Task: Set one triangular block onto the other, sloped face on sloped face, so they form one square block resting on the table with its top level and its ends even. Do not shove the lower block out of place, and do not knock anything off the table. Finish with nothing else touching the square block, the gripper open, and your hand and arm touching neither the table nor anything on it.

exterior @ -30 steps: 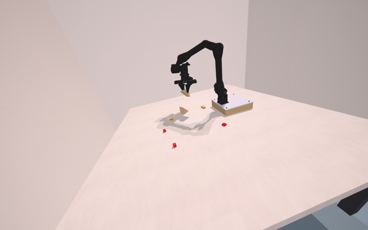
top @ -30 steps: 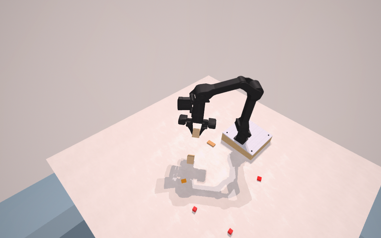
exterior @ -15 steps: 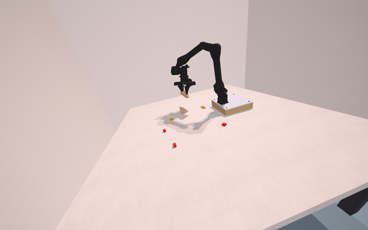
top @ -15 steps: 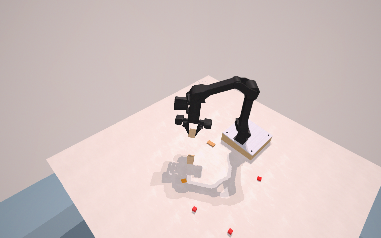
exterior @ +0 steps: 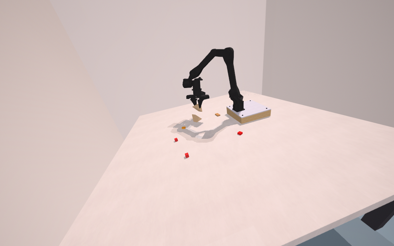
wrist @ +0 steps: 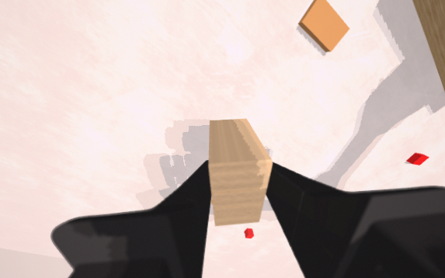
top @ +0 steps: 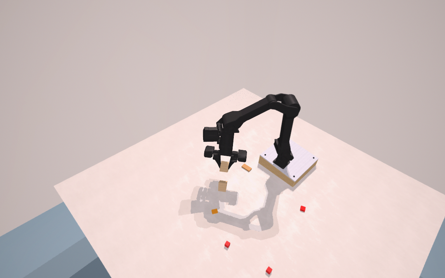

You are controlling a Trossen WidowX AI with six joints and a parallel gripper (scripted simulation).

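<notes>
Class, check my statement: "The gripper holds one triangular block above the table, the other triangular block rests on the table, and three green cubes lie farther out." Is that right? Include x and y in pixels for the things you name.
Not quite: the three cubes (top: 302, 208) (top: 227, 244) (top: 268, 270) are red, not green, as the top view shows. The rest of the statement stands.

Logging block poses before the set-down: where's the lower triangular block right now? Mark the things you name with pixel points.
In the top and exterior views, the lower triangular block (top: 222, 186) (exterior: 196, 118) sits on the table below the gripper (top: 224, 167) (exterior: 197, 106), between the held block (top: 224, 166) (exterior: 198, 108) and the dark orange piece (top: 214, 211) (exterior: 183, 127).
</notes>
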